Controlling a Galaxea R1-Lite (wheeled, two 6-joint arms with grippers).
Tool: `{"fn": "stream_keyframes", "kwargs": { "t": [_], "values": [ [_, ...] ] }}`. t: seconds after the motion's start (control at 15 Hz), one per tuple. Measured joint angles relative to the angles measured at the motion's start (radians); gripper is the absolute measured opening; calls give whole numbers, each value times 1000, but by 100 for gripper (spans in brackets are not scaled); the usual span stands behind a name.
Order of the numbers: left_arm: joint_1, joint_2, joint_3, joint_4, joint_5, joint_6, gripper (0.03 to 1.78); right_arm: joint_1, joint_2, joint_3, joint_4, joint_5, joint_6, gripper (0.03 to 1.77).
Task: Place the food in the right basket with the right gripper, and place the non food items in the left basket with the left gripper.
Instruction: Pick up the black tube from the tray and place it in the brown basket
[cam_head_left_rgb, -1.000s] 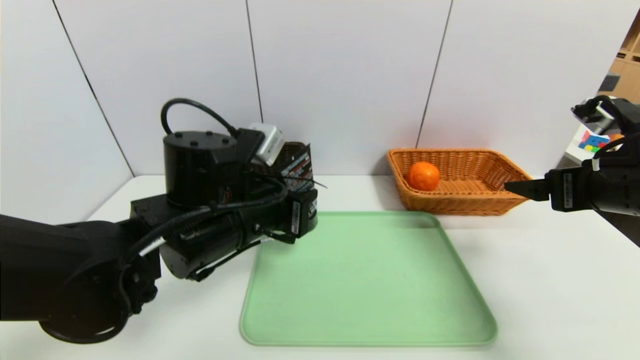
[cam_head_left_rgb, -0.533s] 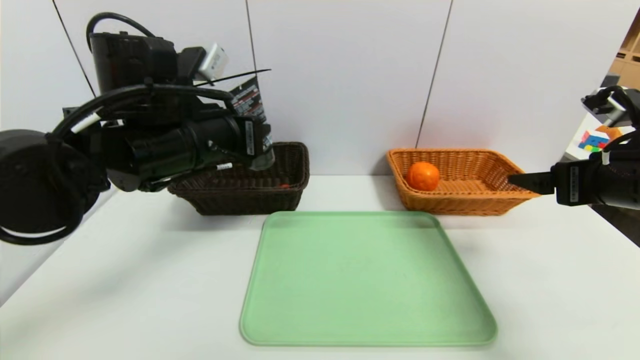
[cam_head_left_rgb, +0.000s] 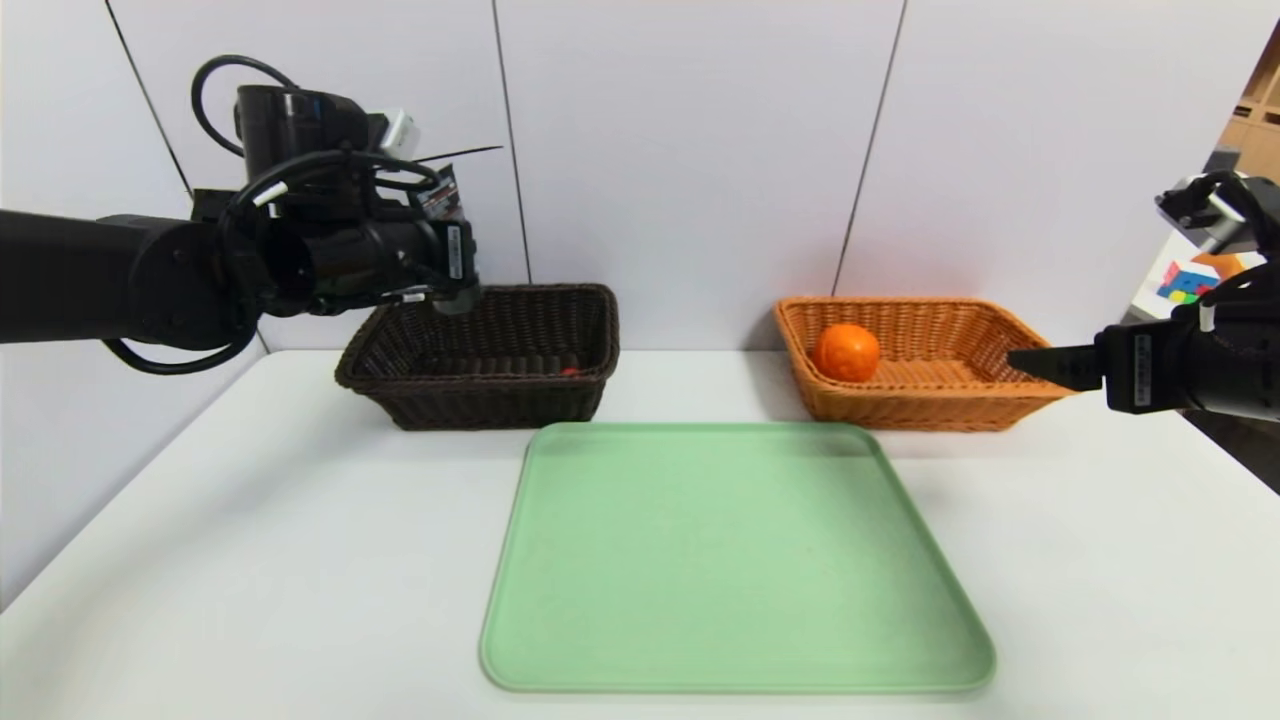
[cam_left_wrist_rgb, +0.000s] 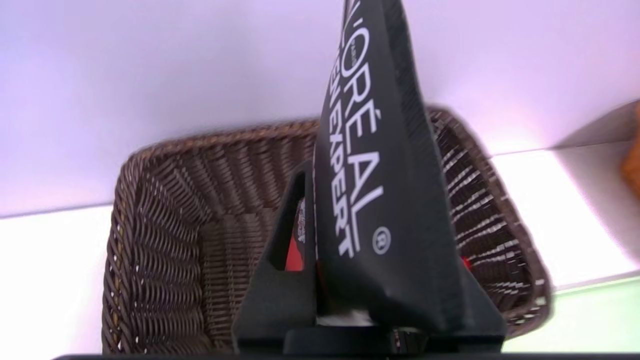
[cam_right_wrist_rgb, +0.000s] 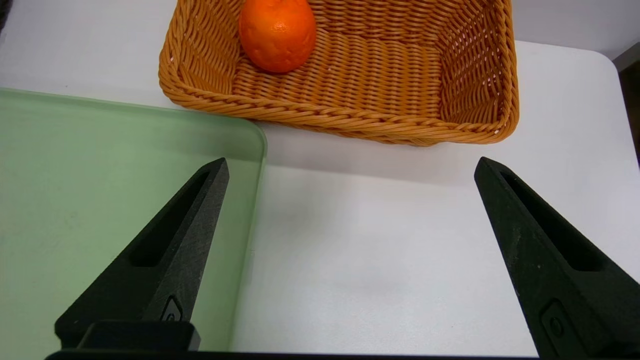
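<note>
Hovering above the left rim of the dark brown wicker basket (cam_head_left_rgb: 480, 355), the left claw (cam_head_left_rgb: 452, 290) is clenched on a black L'Oréal Men Expert tube (cam_left_wrist_rgb: 372, 170), which hangs over the basket's open interior. A red item lies on that basket's floor near its right wall. The right claw (cam_right_wrist_rgb: 350, 170) is released, jaws wide apart, held over bare desk (cam_head_left_rgb: 1100, 560) between the green tray (cam_head_left_rgb: 735, 560) and the desk's right edge, just near of the orange wicker basket (cam_right_wrist_rgb: 350, 117). An orange (cam_right_wrist_rgb: 277, 32) sits in that basket's left far corner.

woven wicker baskets (cam_head_left_rgb: 480, 360), smooth plastic tray (cam_head_left_rgb: 735, 560)
</note>
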Motion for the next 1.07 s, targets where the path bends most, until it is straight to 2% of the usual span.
{"fn": "stream_keyframes", "kwargs": {
  "t": [0.73, 1.07],
  "values": [
    [75, 246, -175, 43, -5, -1, 43, -5, 17, -3, -1, 8, 3, 169],
    [82, 313, -200, 55, -5, 0, 43, -5, 35, -4, -10, 8, 3, 169]
  ]
}}
